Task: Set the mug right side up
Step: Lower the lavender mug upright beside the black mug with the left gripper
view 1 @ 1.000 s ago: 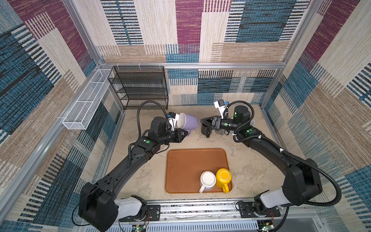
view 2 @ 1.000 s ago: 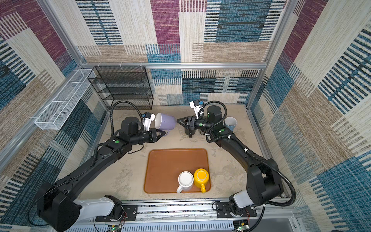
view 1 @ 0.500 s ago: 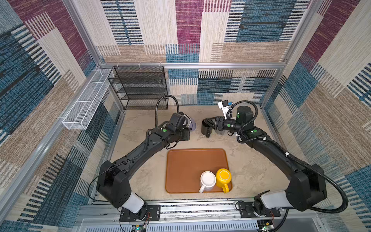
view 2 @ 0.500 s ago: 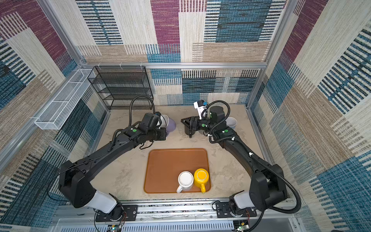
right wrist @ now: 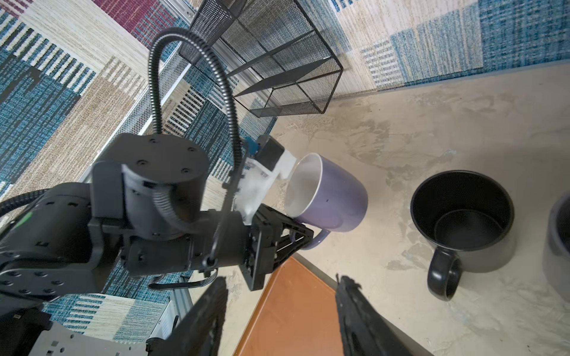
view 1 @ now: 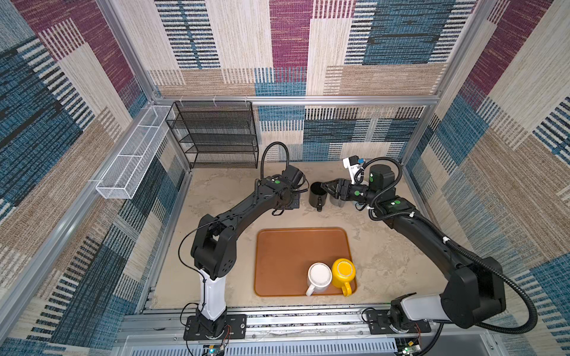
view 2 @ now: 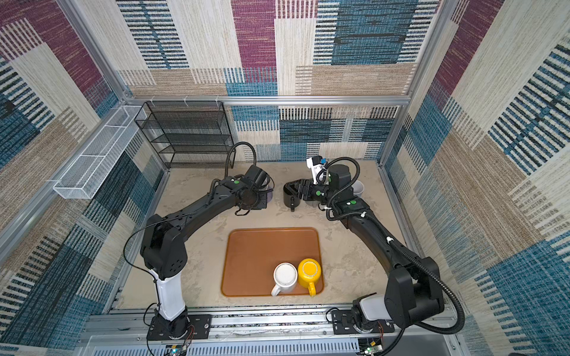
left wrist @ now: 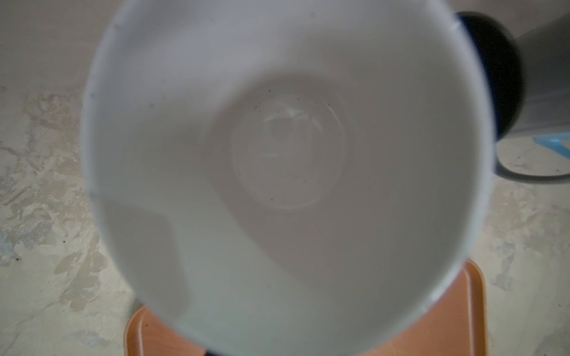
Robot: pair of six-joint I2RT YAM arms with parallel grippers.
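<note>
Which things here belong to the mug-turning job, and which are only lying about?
In the job: purple mug, left gripper holding its handle.
Lying about: black mug, grey mug, white mug, yellow mug, tray, black rack, white basket.

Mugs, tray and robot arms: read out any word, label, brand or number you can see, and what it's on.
No text can be read anywhere.
The purple mug, black mug, white mug and yellow mug are plain.
The tray is plain.
The left arm and right arm show only blank green dots; any finer marking is too small to read.
</note>
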